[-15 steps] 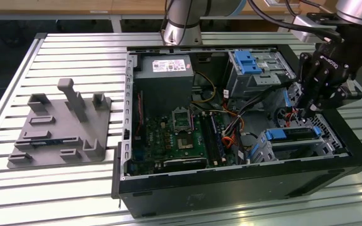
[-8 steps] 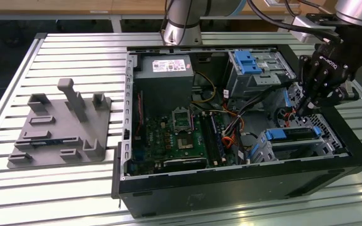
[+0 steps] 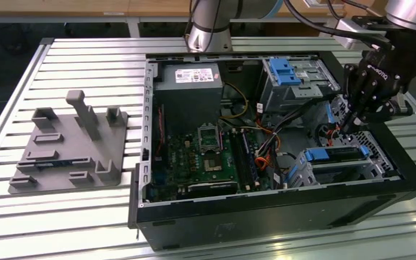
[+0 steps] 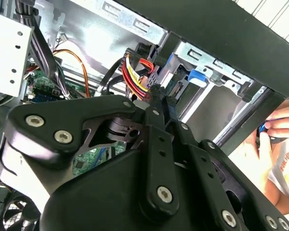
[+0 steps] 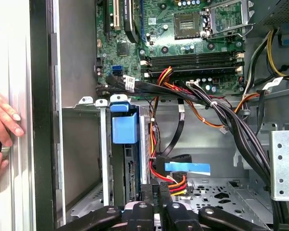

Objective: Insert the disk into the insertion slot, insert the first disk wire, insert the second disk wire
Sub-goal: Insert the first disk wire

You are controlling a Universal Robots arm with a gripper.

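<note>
The disk (image 3: 332, 154), in its bright blue carrier (image 5: 124, 127), sits inside the insertion slot (image 3: 372, 162), a low bare-metal cage at the exterior view's right of the open computer case. My gripper (image 3: 350, 127) reaches down into the case just behind that cage. Its fingers are nearly closed at the tip (image 5: 156, 188). A bundle of red, yellow and black disk wires (image 5: 176, 182) ends right at the fingertips (image 4: 156, 91), close to the disk's rear edge (image 5: 132, 175). A black flat cable with a blue tab (image 5: 187, 168) lies beside it.
A taller drive cage with a blue clip (image 3: 289, 71) stands behind the gripper. The motherboard (image 3: 206, 154) and loose cables (image 5: 231, 115) fill the case middle. A grey fixture block (image 3: 71, 146) lies on the slatted table. A person's hand (image 5: 2, 122) rests outside the case wall.
</note>
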